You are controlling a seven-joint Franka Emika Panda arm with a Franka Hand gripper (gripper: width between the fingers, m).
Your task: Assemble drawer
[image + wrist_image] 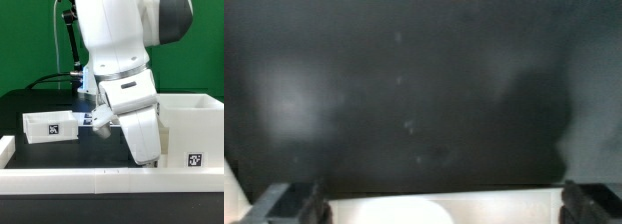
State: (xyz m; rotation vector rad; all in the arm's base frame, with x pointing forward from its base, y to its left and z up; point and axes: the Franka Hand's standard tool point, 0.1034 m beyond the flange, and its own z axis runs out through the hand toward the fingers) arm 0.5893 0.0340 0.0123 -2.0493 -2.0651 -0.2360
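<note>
A small open white drawer tray with a marker tag lies on the dark table at the exterior view's left. A big white drawer box with a tag stands at the right. My gripper is low just left of the big box, mostly hidden by the arm. In the wrist view my gripper has its fingers spread wide. A bright white part fills the gap between them. I cannot tell whether they press on it.
A long white rail runs along the table's front, with a short white piece at the left edge. Black cables hang behind the arm. Dark table surface fills the wrist view.
</note>
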